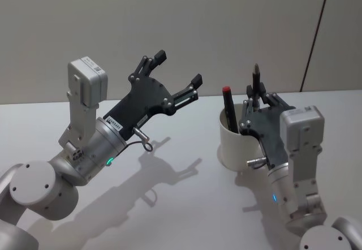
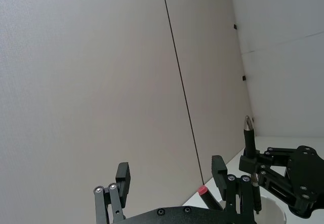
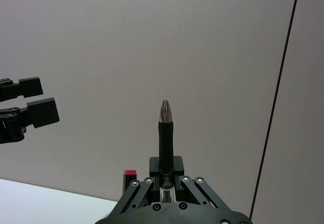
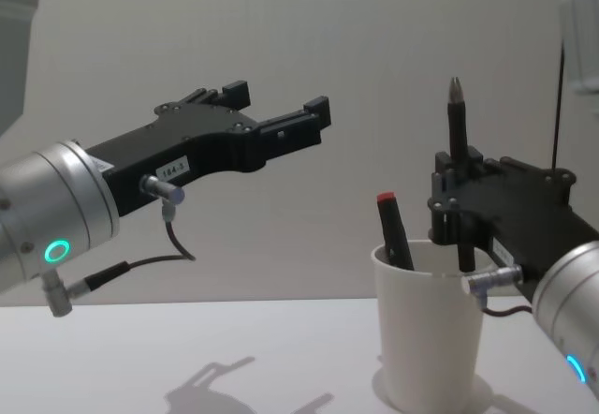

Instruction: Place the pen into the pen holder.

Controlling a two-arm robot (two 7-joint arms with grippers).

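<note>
**A:** What do you have on your table [image 1: 169, 205] right now?

**B:** You have a pale, bare tabletop with the pen holder [image 1: 237, 145] standing on its right half, a white tapered paper cup. In the chest view your cup [image 4: 430, 339] sits upright, low and right of centre.

**A:** And your arms?

**B:** Your left gripper [image 1: 176, 73] is raised above the table, well left of the cup, its fingers spread wide with nothing between them. Your right gripper [image 1: 257, 98] is directly over the cup's near rim, fingers pressed onto the pen [image 1: 256, 79].

**A:** How does your pen sit?

**B:** Upright, its silver tip pointing up above the fingers. The chest view shows its lower end [image 4: 464, 245] reaching down just inside the cup's mouth, while the right wrist view has the barrel [image 3: 165, 138] rising straight out of the clamp.

**A:** Anything already in your cup?

**B:** A red-capped marker [image 1: 229, 108], leaning against the rim on the left side.
</note>
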